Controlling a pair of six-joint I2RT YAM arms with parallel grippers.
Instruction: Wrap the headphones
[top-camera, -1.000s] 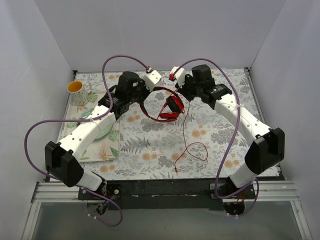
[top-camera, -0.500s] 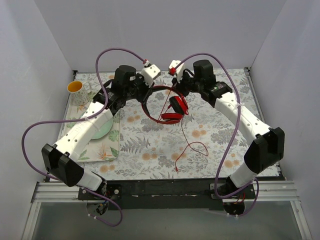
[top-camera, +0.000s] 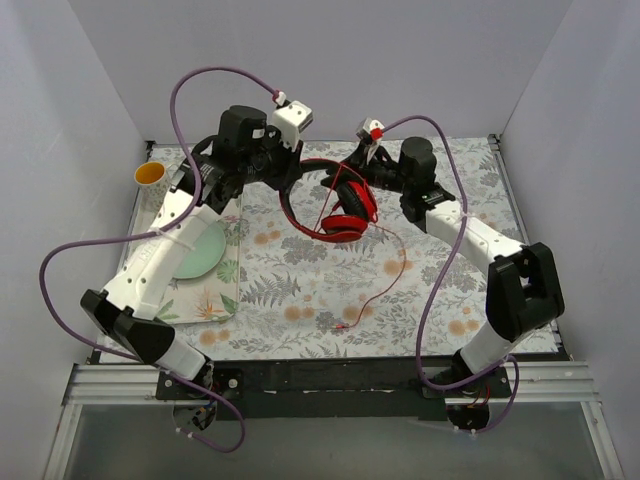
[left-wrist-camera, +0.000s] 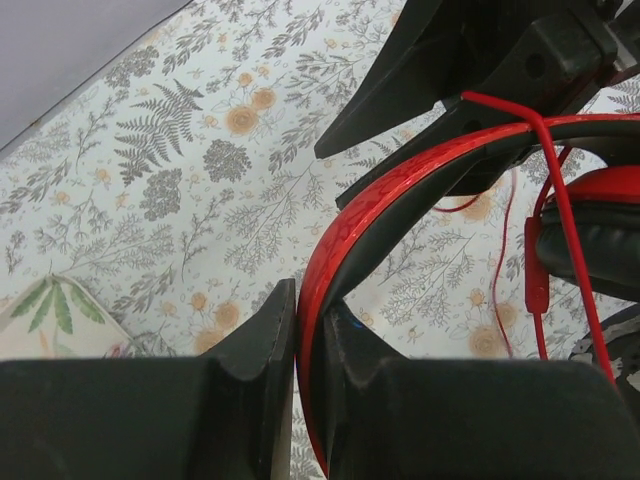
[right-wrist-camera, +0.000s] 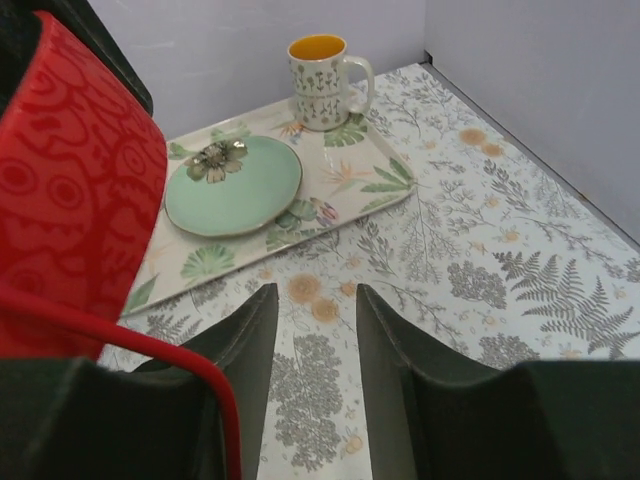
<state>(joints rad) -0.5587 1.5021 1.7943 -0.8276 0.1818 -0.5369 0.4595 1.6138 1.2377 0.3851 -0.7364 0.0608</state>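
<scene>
The red headphones (top-camera: 335, 205) hang above the far middle of the table. My left gripper (top-camera: 290, 172) is shut on their red headband (left-wrist-camera: 400, 190), which runs between its fingertips (left-wrist-camera: 275, 320). My right gripper (top-camera: 352, 178) is just right of the band, with its jaws apart and only table between them (right-wrist-camera: 315, 295). A red ear cup (right-wrist-camera: 70, 190) sits beside its left finger. The thin red cable (top-camera: 385, 272) passes over that finger (right-wrist-camera: 170, 350) and trails down to its plug (top-camera: 340, 325) on the table. In the left wrist view the cable (left-wrist-camera: 560, 220) is draped over the right gripper's black fingers (left-wrist-camera: 450, 60).
A floral tray (top-camera: 205, 300) lies at the left with a green plate (top-camera: 205, 250) and a yellow-lined mug (top-camera: 152, 178) on it; they also show in the right wrist view, the mug (right-wrist-camera: 325, 70) and the plate (right-wrist-camera: 232, 185). Walls close in on the left, the back and the right. Purple robot cables arc above both arms.
Both arms have lifted, the left one with the headphones. The right gripper has turned towards the band. The cable's loop on the table has been pulled out straighter.
</scene>
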